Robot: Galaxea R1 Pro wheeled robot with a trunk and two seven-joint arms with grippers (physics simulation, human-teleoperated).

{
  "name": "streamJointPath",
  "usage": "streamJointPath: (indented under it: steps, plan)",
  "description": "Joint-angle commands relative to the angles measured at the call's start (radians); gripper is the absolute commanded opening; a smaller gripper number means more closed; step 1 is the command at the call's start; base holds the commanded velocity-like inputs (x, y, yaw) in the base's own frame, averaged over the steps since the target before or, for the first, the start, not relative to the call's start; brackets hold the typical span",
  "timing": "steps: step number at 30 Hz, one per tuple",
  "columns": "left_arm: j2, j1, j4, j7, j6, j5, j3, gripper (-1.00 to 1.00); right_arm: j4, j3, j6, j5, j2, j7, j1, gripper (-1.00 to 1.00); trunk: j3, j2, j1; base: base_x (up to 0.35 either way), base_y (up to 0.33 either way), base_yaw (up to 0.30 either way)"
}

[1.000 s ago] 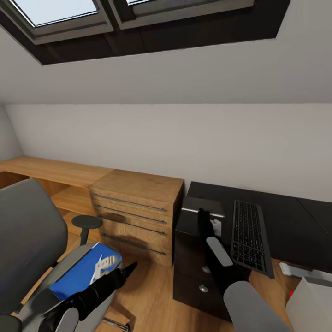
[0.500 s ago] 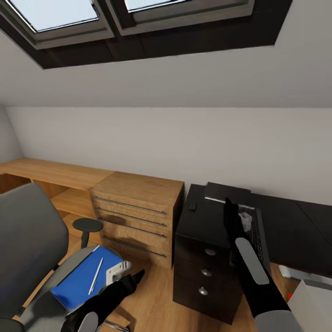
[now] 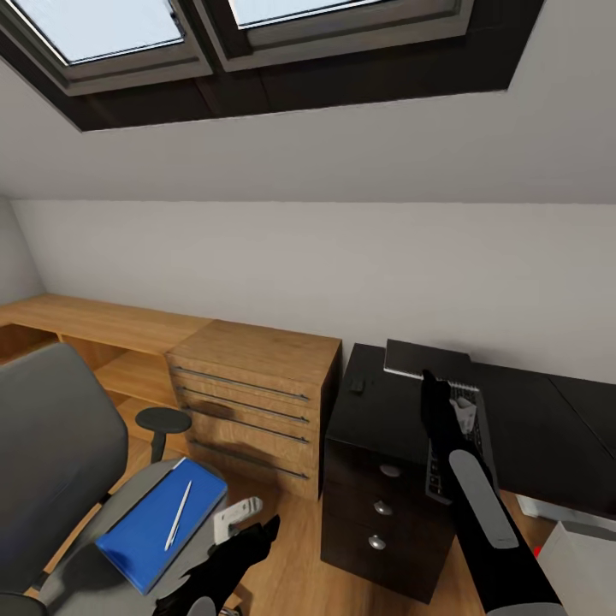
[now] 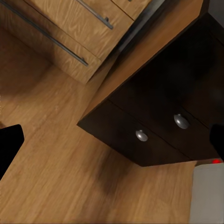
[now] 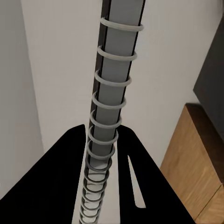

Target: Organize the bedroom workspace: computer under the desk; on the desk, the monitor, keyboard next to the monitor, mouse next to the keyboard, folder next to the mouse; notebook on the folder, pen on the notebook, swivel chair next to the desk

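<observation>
Notebook [image 3: 425,359] higher — right gripper [image 3: 430,382] clamped.

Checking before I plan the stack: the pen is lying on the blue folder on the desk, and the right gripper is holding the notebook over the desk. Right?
Not quite. The head view shows the pen on the folder, but the folder lies on the swivel chair seat, not the desk. The right gripper does hold the notebook over the desk.
</observation>
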Motion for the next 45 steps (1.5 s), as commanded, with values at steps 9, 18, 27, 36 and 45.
streamJointPath:
  steps: [9, 18, 27, 36, 45]
  plan:
    - [-0.003, -0.001, 0.083, 0.011, 0.000, 0.002, -0.009, 1.00, -0.002, -0.002, -0.016, -0.022, -0.003, -0.034, 0.001, -1.00, -0.002, -0.001, 0.000, -0.055, -0.037, -0.030]
    - [-0.006, -0.001, 0.093, 0.012, 0.005, -0.087, -0.013, 1.00, -0.003, -0.050, -0.011, -0.024, -0.004, -0.107, 0.001, -1.00, -0.005, -0.001, 0.000, -0.228, -0.238, -0.224]
    - [0.004, -0.001, 0.158, 0.018, 0.008, -0.122, -0.100, 1.00, -0.035, -0.053, 0.005, -0.028, -0.003, -0.110, 0.002, -1.00, -0.008, -0.001, 0.000, -0.048, -0.117, -0.100]
    - [0.037, -0.001, 0.290, 0.019, 0.003, -0.130, -0.108, 1.00, -0.038, -0.055, 0.011, -0.027, -0.007, -0.110, 0.008, -1.00, -0.008, -0.001, 0.000, -0.002, -0.005, -0.004]
    - [0.043, -0.001, 0.362, 0.018, -0.046, -0.129, -0.107, 1.00, -0.036, -0.058, 0.012, -0.024, -0.015, -0.133, 0.008, -1.00, -0.009, -0.001, 0.000, 0.000, 0.000, -0.056]
